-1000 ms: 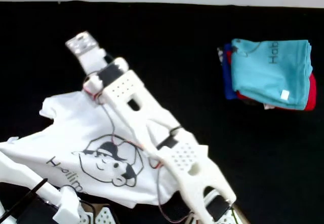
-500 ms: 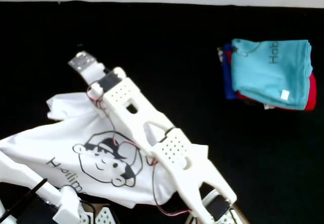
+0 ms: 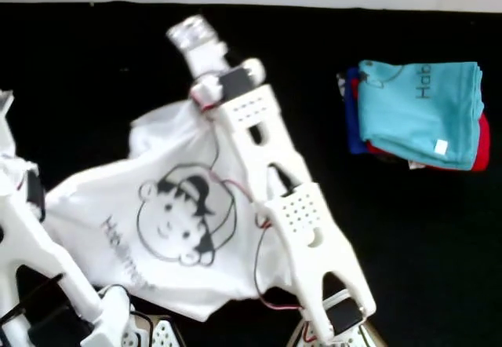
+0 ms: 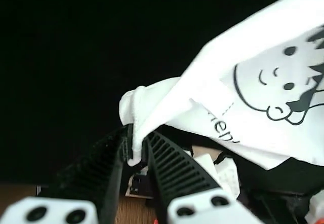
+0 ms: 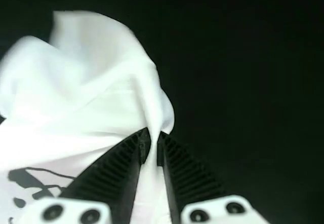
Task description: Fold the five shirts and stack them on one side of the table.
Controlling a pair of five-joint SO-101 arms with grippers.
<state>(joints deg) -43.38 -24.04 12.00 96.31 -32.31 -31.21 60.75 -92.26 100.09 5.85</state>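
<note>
Where the stack rests — black table.

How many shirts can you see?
4: the white shirt, held by the left gripper and right gripper; teal shirt, red shirt and blue shirt stacked at the right. More may hide underneath.

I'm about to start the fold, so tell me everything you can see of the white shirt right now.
The white shirt is unfolded, print side up: a black line drawing of a capped cartoon face with lettering beside it. It looks like soft knit cloth, wrinkled and pulled between two pinched spots. The left gripper is shut on one bunched edge, the right gripper on another. It hangs between the grippers over the black table, apart from the folded stack.
</note>
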